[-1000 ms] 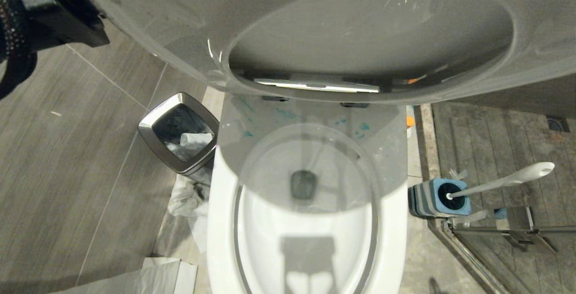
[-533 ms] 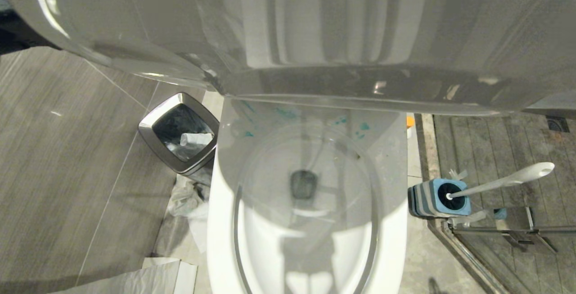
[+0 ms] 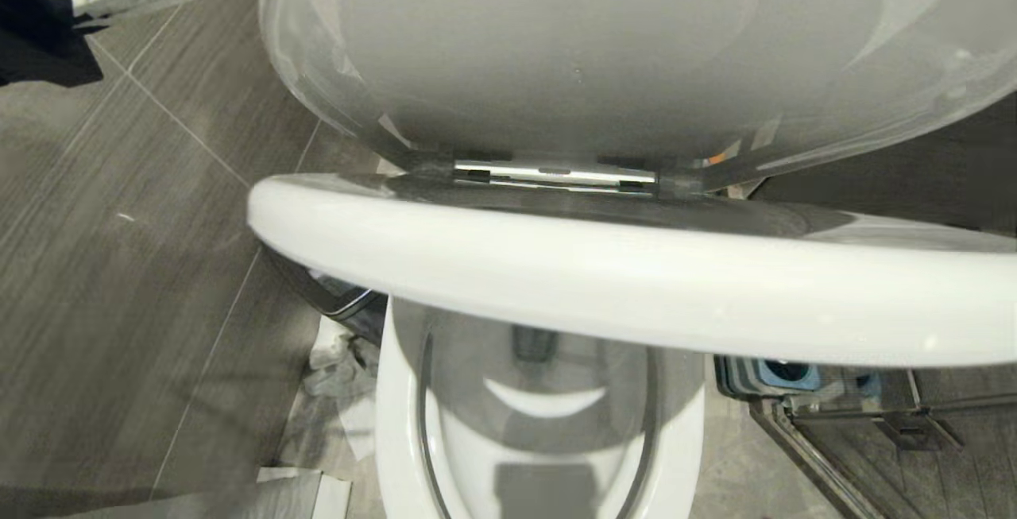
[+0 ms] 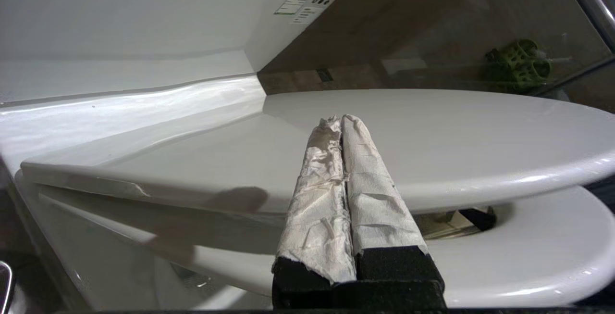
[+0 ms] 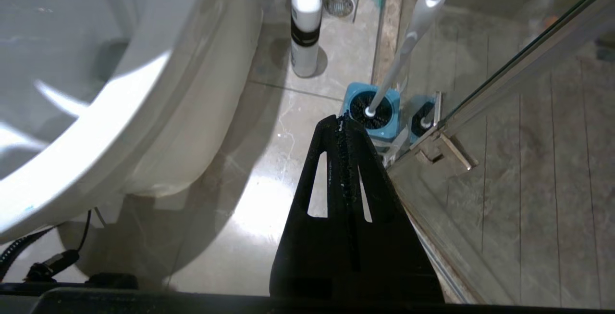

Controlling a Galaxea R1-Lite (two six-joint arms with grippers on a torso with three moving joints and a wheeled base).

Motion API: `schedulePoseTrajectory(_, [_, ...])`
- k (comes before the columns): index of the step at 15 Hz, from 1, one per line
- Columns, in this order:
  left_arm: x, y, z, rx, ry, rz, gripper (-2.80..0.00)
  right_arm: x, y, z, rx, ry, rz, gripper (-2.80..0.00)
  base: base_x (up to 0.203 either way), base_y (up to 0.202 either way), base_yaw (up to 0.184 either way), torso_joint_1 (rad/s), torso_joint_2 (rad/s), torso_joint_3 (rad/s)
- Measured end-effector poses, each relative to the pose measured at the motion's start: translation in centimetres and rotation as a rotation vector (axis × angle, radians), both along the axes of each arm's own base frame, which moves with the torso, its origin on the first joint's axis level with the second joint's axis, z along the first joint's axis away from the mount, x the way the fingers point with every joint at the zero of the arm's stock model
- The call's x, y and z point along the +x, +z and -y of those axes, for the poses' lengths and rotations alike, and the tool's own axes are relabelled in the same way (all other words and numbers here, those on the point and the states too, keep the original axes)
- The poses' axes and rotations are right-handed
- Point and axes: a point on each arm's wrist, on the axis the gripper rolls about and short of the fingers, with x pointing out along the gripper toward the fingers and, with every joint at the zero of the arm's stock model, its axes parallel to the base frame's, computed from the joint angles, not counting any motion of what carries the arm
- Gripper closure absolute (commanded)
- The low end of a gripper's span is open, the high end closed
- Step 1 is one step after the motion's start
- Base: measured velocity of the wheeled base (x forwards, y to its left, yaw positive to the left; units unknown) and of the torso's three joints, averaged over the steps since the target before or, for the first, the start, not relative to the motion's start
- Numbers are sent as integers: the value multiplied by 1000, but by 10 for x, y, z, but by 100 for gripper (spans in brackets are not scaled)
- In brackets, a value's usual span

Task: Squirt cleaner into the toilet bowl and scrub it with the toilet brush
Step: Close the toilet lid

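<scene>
The toilet bowl (image 3: 397,431) is in front of me. Its white seat (image 3: 636,288) hangs part-way down across the head view, and the lid (image 3: 596,50) stands up behind it. My left gripper (image 4: 341,120), wrapped in white paper, is shut on nothing, with its tips by the hinged white slab above the rim. My right gripper (image 5: 342,122) is shut and empty over the floor beside the bowl (image 5: 120,102). The cleaner (image 5: 305,25) stands on the floor beyond it. The toilet brush (image 5: 413,30) stands in its blue holder (image 5: 372,112). In the head view the seat hides the brush.
The chrome-rimmed bin (image 3: 342,304) shows only partly under the seat, left of the bowl. Crumpled paper (image 3: 334,360) lies on the floor below the bin. A glass shower door with a metal frame (image 5: 504,49) stands close on the right. A floor drain (image 5: 339,2) lies behind the bottle.
The seat has swung down from upright toward the camera and now covers the bin, the brush handle and the back of the bowl. The whole view has also shifted slightly.
</scene>
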Motion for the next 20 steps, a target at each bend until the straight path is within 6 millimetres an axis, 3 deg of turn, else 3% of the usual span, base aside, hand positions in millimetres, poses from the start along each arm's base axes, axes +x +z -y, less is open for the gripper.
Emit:
schedulePoseTrajectory(15, [-19, -3, -6, 63, 4, 18, 0, 0, 0, 0, 0, 0, 0, 0, 0, 0, 0, 1, 3, 202])
schedulePoseTrajectory(20, [-22, -5, -7, 75, 2, 12, 0, 0, 0, 0, 0, 0, 0, 0, 0, 0, 0, 0, 2, 43])
